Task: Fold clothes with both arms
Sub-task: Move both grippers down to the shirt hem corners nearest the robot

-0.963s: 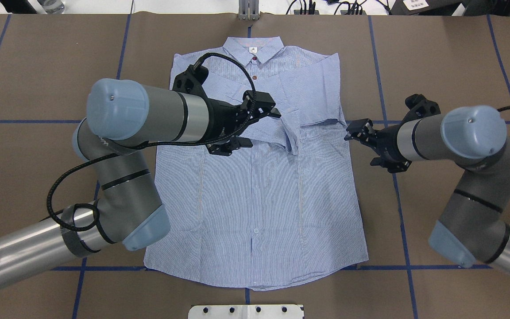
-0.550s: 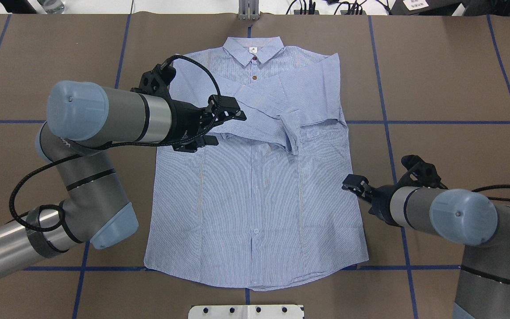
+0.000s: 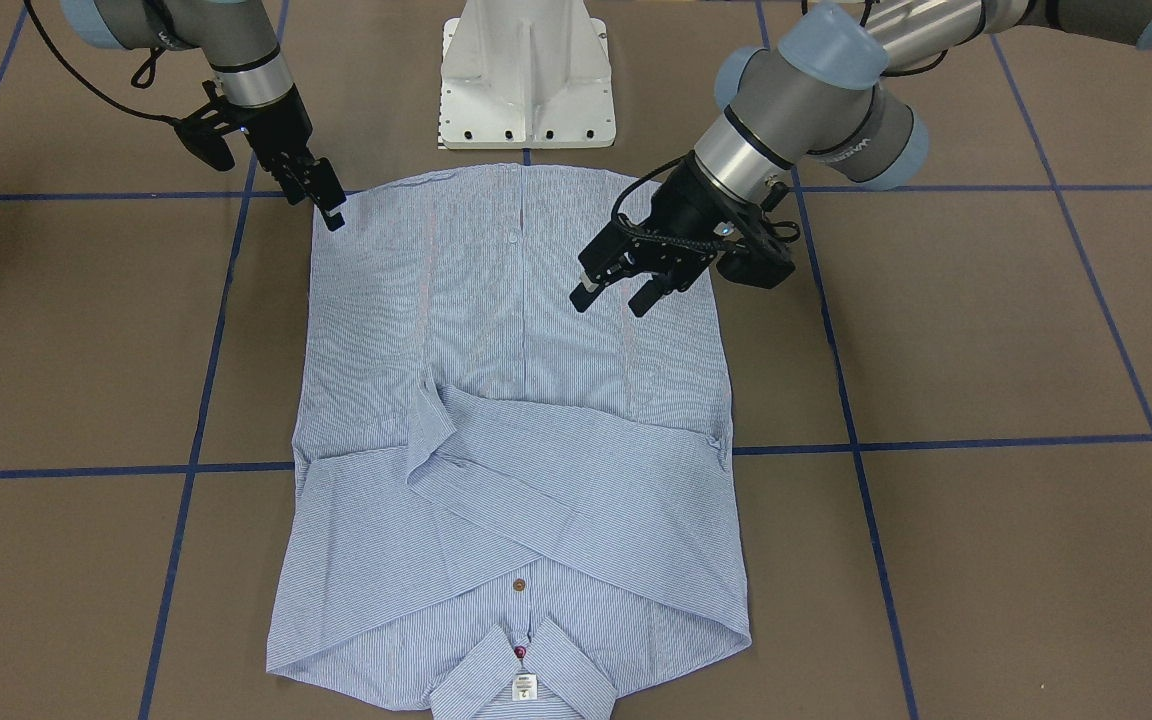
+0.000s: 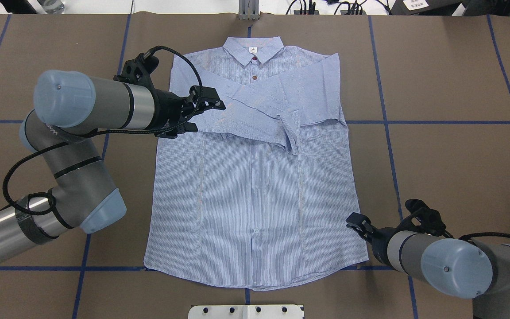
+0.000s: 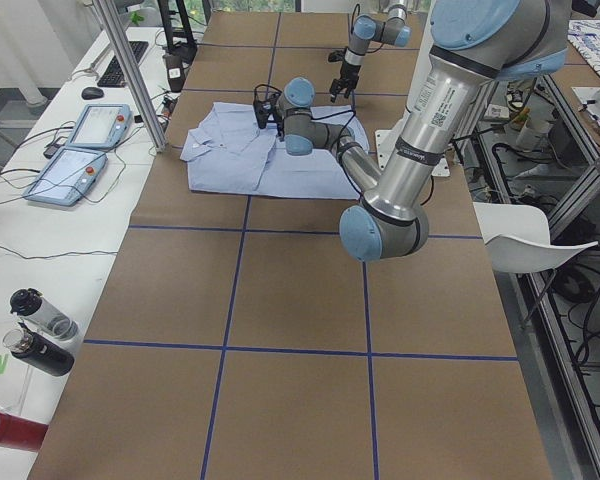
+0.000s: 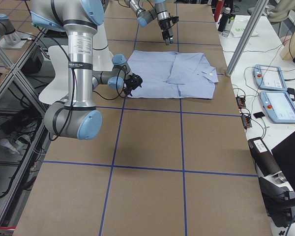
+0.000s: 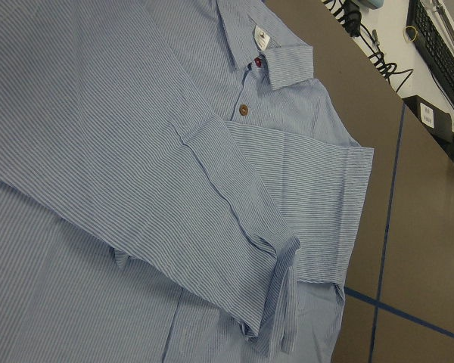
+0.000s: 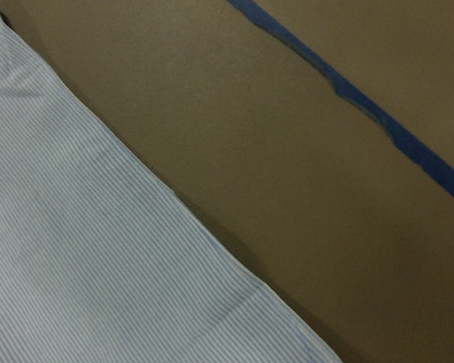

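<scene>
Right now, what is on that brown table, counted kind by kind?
Shirt: 1
Robot arms: 2, left arm and right arm
White pedestal base: 1
Total: 4

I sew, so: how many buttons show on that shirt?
3: red button at the collar, brown button just below, white button near the hem. Folded sleeves may hide others.
</scene>
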You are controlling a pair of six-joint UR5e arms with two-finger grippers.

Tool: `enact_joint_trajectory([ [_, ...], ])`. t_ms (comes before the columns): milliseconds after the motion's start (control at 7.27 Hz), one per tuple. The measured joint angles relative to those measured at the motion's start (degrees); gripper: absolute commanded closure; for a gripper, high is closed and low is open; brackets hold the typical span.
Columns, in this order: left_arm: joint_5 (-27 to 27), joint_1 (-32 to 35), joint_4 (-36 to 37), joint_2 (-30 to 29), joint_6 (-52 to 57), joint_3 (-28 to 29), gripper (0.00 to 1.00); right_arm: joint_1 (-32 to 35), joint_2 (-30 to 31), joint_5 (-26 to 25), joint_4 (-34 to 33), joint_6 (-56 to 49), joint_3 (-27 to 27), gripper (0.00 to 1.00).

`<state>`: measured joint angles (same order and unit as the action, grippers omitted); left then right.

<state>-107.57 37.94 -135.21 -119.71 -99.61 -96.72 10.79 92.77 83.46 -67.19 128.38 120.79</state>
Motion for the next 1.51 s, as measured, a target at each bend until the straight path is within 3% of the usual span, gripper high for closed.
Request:
enact_joint_trajectory([
  [550,0.08,0.16,-0.70,0.69,0.84,2.93,0.03,-2.49,0.41,0.99,-1.47,2.05,-0.48,0.12],
  [825,0.08,0.09,-0.98,0.70,0.82,3.68,0.03,-2.91,0.42,1.38,-1.68,2.13,-1.09,0.23],
  [1238,0.14,0.04,-1.02,0.70,0.88,3.79,0.02,-2.96,0.30,1.83,-1.73,2.12,-1.16,0.84],
  [1376,0.16,0.04,-1.02,0.70,0.88,3.80,0.02,-2.89,0.34,1.86,-1.77,2.13,-1.12,1.00],
  [1513,0.16,0.04,-1.02,0.72,0.85,3.81,0.02,-2.81,0.44,1.87,-1.79,2.14,-1.07,1.00],
])
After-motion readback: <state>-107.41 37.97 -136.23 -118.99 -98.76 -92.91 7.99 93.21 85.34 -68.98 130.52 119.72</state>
